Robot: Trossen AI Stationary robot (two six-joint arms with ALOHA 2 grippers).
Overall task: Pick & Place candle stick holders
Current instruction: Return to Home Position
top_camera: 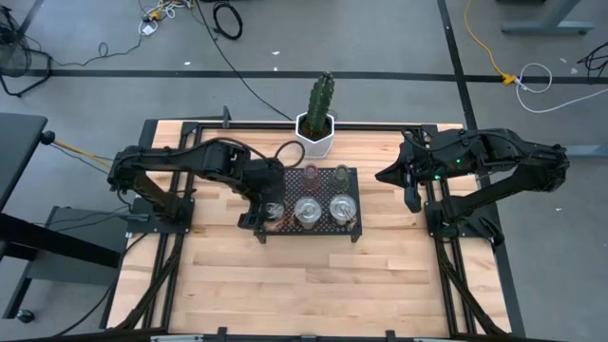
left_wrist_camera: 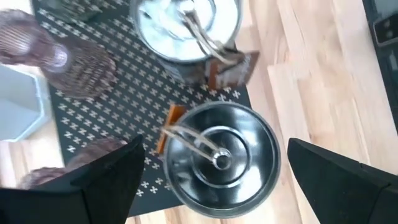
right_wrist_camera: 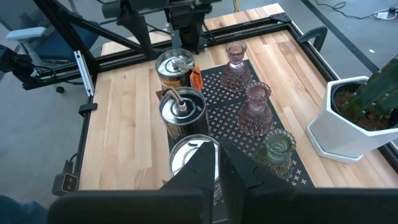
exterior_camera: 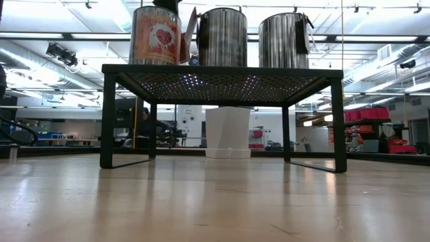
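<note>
Dark fingers (left_wrist_camera: pixel 93 186) of the left gripper (left_wrist_camera: pixel 216 149) stand spread wide, one on each side of the end silver holder (left_wrist_camera: pixel 217 165). Neither touches it, so the pincer is open and grips nothing. From above, this gripper hangs over the corner of the black mesh shelf (top_camera: pixel 326 190) nearest the left arm, on the edge away from the white cactus pot (top_camera: pixel 315 138). All three silver candle stick holders (top_camera: pixel 307 211) stand upright in a row along that edge, and the low view shows them on top of the shelf. Three tinted glass cups (right_wrist_camera: pixel 254 112) line the opposite edge, the one toward the pot, with the greenish one at the end nearest the right arm. The shelf sits on the wooden table (top_camera: pixel 285 285), just beside the pot, which stands at the table's far edge. The right gripper (right_wrist_camera: pixel 217 180) has its fingers pressed together, closed on nothing, and hangs off the shelf's right end, apart from it.
</note>
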